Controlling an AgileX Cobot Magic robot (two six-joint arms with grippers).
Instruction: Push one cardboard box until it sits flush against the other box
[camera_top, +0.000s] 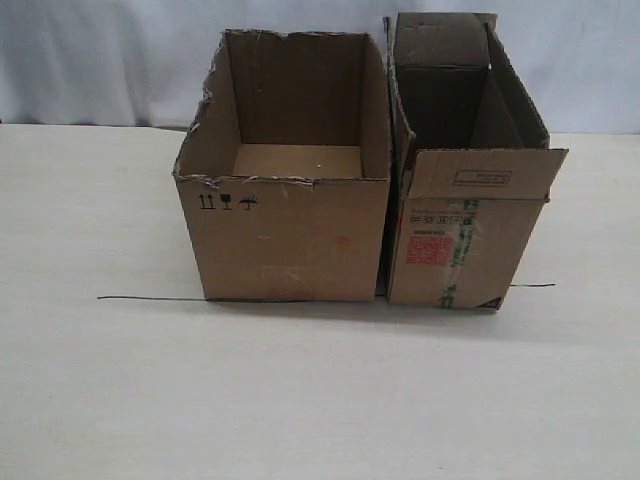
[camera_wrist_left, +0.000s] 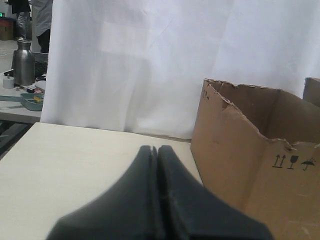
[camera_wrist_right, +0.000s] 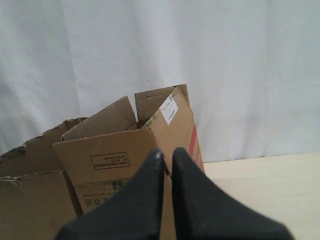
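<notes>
The cardboard box, narrow and tall with open flaps, a red label and green-printed tape, stands on the right of the table. The other box, wide with a torn rim and black symbols, stands directly to its left. Only a thin dark sliver separates their sides, and I cannot tell if they touch. Neither gripper appears in the exterior view. My left gripper is shut and empty, with the other box off to one side. My right gripper is shut with a hairline slit, in front of the cardboard box, apart from it.
A thin dark line runs across the pale table under the boxes' front edges. A white curtain hangs behind. In the left wrist view a metal bottle stands on a bench beyond the table.
</notes>
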